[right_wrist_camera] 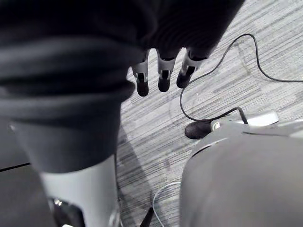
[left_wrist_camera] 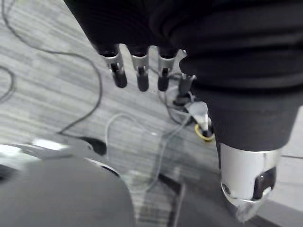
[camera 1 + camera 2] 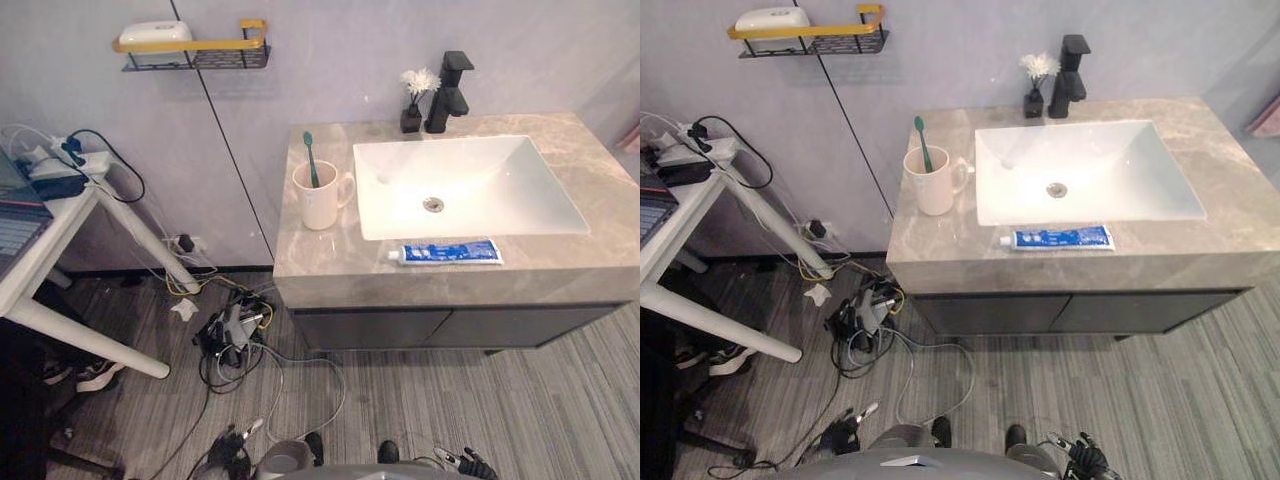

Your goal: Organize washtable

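A grey marble washtable (image 3: 600,170) stands against the wall with a white sink (image 3: 490,185) set into it. A cream mug (image 3: 320,202) holding a green toothbrush (image 3: 311,158) stands left of the sink. A blue toothpaste tube (image 3: 450,252) lies flat along the front edge. At the back are a black faucet (image 3: 447,95) and a small black vase with a white flower (image 3: 412,118). My left hand (image 2: 139,71) and right hand (image 1: 163,75) hang low by the floor, far from the counter, fingers straight and holding nothing.
A wall shelf (image 3: 195,50) with a yellow rail carries a white box (image 3: 155,33). A white desk (image 3: 60,235) with a power strip stands at the left. A tangle of cables (image 3: 235,330) lies on the striped floor beside the dark cabinet (image 3: 450,325).
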### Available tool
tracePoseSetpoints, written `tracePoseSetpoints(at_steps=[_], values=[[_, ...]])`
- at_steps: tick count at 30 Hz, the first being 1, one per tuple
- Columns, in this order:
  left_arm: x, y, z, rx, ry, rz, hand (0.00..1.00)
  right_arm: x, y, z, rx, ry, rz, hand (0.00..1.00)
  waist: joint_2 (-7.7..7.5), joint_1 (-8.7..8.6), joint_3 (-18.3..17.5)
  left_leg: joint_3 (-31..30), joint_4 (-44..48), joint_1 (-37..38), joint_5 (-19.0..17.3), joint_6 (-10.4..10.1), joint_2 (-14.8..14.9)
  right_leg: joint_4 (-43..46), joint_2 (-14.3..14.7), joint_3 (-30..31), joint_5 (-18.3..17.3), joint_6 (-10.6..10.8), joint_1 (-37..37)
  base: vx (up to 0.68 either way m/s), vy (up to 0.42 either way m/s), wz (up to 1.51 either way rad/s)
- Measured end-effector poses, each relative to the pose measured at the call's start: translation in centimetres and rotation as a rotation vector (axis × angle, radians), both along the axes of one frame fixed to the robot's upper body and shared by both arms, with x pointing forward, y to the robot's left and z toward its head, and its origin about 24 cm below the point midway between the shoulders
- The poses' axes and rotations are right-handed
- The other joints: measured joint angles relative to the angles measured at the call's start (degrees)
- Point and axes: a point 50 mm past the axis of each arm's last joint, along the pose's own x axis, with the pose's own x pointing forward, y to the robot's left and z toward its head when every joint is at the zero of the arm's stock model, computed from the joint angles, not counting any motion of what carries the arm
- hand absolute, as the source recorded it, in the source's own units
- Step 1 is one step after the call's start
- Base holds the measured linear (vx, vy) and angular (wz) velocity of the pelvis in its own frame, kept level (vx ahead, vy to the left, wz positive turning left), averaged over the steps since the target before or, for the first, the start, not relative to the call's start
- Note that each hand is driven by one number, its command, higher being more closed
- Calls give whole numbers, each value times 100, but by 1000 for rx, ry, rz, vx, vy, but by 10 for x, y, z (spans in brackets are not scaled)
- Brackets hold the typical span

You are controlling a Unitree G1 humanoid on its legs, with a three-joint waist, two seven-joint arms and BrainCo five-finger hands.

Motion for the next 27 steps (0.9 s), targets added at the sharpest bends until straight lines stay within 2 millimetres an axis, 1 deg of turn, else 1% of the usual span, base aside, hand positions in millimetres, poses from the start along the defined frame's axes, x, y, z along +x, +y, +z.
tracePoseSetpoints(at_steps=[1,2,4,5,6,8,9,10,11,12,13,14,15,16,17,18,19,20,21,22,23,24,25,26,27], values=[[-8,1,-2,-3,24,7,0,-1,1,0,3,1,0,0,-30,20,-99,47,-7,54,11,31,-44,-12,-21,23,-29,20,-5,235,40,-2],[-9,1,-2,-3,29,10,0,1,2,0,6,-3,3,0,-43,25,-121,55,-29,78,11,32,-77,-22,-45,23,-46,24,-6,245,46,-4],[-8,2,-2,1,29,-5,0,13,6,1,16,-28,32,0,-65,91,-226,51,-108,86,-14,72,-167,-53,-122,47,-114,77,-12,195,51,-4],[-7,2,-2,2,27,-6,0,15,7,1,17,-34,37,0,-67,106,-239,53,-126,92,-28,89,-182,-37,-138,49,-142,92,-22,170,57,-5],[-4,3,-1,5,20,-15,0,19,7,2,20,-43,43,0,-63,151,-244,62,-136,116,-93,155,-200,187,-166,67,-303,126,-116,134,54,-5],[-3,3,-1,3,17,-13,0,21,9,2,24,-48,55,0,-73,196,-240,130,-157,247,-206,171,-195,1076,-218,173,-763,213,-436,121,61,-15],[0,2,0,4,12,-28,0,22,10,2,25,-48,66,0,-80,196,-234,175,-151,323,-251,189,-197,1622,-253,197,-956,323,-636,96,70,-24],[3,3,0,14,13,-78,0,21,14,1,36,-48,69,0,-130,148,-179,240,-81,515,-351,193,-211,3113,-342,261,-1203,627,-1206,73,56,-19],[4,3,1,19,12,-98,0,22,16,1,43,-50,68,0,-168,144,-138,253,-64,600,-375,211,-225,3503,-374,300,-1205,655,-1339,44,25,-12],[8,6,2,31,5,-120,0,25,18,1,47,-63,68,0,-232,126,-67,241,-74,736,-418,263,-235,4006,-479,300,-1199,670,-1488,0,0,0],[11,7,3,37,2,-132,0,27,19,1,48,-71,71,0,-222,90,-5,224,-100,834,-450,311,-236,4297,-559,202,-1186,694,-1538,22,-66,13],[14,8,4,48,-2,-158,0,30,19,2,47,-77,75,0,-272,2,25,173,-124,979,-484,333,-220,4618,-790,-146,-1360,464,-1617,-16,-70,21],[15,8,4,49,-4,-164,0,31,19,3,46,-83,73,0,-247,-46,43,116,-140,1082,-519,280,-138,4565,-975,-448,-1503,270,-1633,-78,-183,82],[14,13,5,63,-4,-165,0,28,18,2,44,-81,58,0,-353,-162,65,-340,34,1048,-655,-2,67,2838,-1000,-45,-588,295,-1508,-21,-251,88],[13,14,5,66,3,-160,0,24,17,1,45,-71,41,0,-350,-165,75,-481,168,1044,-742,-120,119,2740,-921,81,-845,505,-1312,22,-318,82],[11,8,3,50,4,-153,0,23,10,2,31,-70,31,0,-233,-157,86,-540,208,973,-756,-147,261,2607,-812,7,-846,497,-1247,84,-237,16],[11,5,2,40,7,-153,0,23,6,3,21,-72,30,0,-121,-160,106,-562,202,983,-760,-155,336,2513,-726,-8,-850,491,-1206,33,-190,-2],[8,1,1,30,17,-151,0,23,2,4,11,-70,28,0,-33,-163,84,-625,172,966,-721,-231,402,2387,-659,-53,-856,482,-1182,15,-137,0],[8,1,0,27,20,-151,0,23,0,4,7,-69,28,0,-17,-180,80,-669,135,962,-673,-306,433,2300,-639,-124,-856,480,-1123,-19,-134,16],[7,0,0,24,26,-154,0,16,-1,3,5,-47,23,0,19,-203,61,-806,62,971,-610,-408,515,2008,-544,-268,-784,439,-936,-24,-88,31],[6,0,-1,23,28,-158,0,12,-2,2,5,-33,22,0,33,-216,40,-861,52,967,-607,-415,571,1829,-491,-375,-719,421,-814,-38,-64,54],[5,1,-1,21,30,-154,0,1,-2,0,9,-5,16,0,18,-213,-30,-976,-69,961,-564,-486,689,1390,-376,-509,-530,393,-610,-32,-17,42],[4,1,-1,23,31,-153,0,0,-1,0,11,-1,15,0,0,-177,-64,-982,-145,948,-538,-521,718,1238,-339,-536,-449,386,-590,-45,-5,28],[4,5,0,31,33,-154,0,0,0,0,15,-1,15,0,-17,-161,-142,-983,-218,849,-467,-519,731,990,-294,-552,-286,376,-557,-46,11,4],[2,6,0,34,40,-154,0,1,2,-1,19,-4,16,0,-83,-166,-135,-983,-274,792,-404,-536,726,718,-278,-573,-84,366,-508,-47,16,1]])
